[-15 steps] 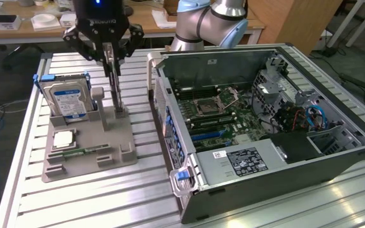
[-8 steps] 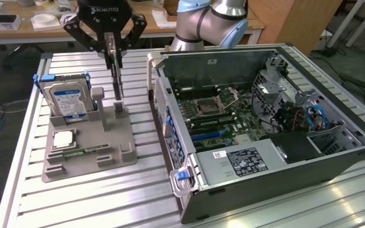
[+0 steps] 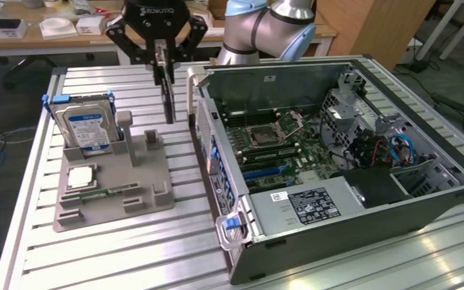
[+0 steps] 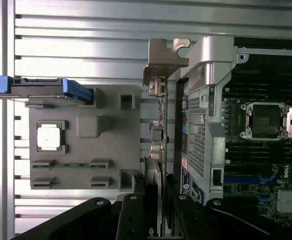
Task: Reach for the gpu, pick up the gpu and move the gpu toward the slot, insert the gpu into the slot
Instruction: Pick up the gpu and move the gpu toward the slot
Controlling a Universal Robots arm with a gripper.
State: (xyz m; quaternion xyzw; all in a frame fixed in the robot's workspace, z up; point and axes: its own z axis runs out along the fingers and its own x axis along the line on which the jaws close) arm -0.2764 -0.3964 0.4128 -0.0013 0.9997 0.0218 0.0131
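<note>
The gpu (image 3: pixel 168 99) hangs on edge above the table, a thin dark card with its metal end bracket (image 3: pixel 190 90) turned toward the back of the table. My gripper (image 3: pixel 164 67) is shut on the card's upper edge. The card is lifted clear of the grey holder and sits between that holder and the case's wall. In the wrist view the gpu (image 4: pixel 158 137) appears edge-on below my gripper (image 4: pixel 154 192), with the bracket (image 4: pixel 164 59) at its far end. The slot (image 3: pixel 266 173) is a long blue connector on the green motherboard inside the open case, also seen as the slot (image 4: pixel 245 178) in the wrist view.
The grey holder (image 3: pixel 111 181) carries a blue-labelled hard drive (image 3: pixel 85 127) standing upright and a silver processor chip (image 3: pixel 81 176). The open computer case (image 3: pixel 361 199) lies on the slatted metal table (image 3: pixel 135 254). A cluttered desk (image 3: pixel 55 33) stands behind.
</note>
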